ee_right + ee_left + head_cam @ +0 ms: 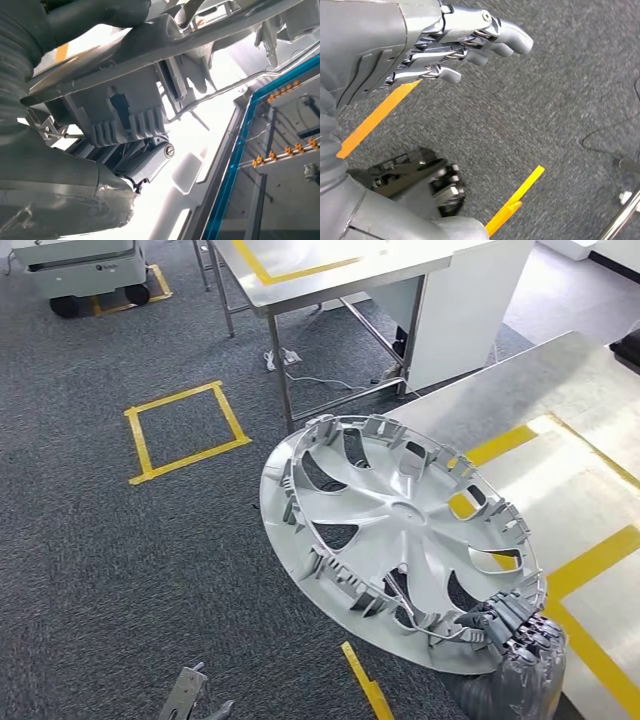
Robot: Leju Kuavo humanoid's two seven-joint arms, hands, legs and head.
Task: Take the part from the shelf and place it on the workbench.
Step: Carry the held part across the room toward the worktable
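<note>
Left hand (463,45) hung low at the robot's side over the grey carpet (90,540), fingers (508,37) stretched out and apart, nothing in them; it also showed at the bottom edge of the head view, well apart from the part. Yellow tape square (185,430) lay on the floor further out on the left, not relevant. Moving right: the part, a silver wheel cover (392,530), was up in the air, inside face up, clips and ribs toward the camera, tilted, with its far rim just over the near corner of the workbench (528,380) and most of the disc out over the carpet. Right hand (521,625) gripped it at the near rim, fingers clamped across the edge clips; the right wrist view showed the ribbed underside of the cover (128,125) pressed against the palm, grip looked solid but one-sided. Key relation: bench lay forward and to the right of the hand, and the disc stuck out from the fingers toward the left and away, so nearly the whole cover was cantilevered off one edge. My read: the carry needs to go rightward until the disc centre sits inside the yellow tape lines (596,560) on the bench top, then level out and lower. Risk is the left rim dipping or catching the bench edge. Right arm is the only one in play; left is too far to help.
</note>
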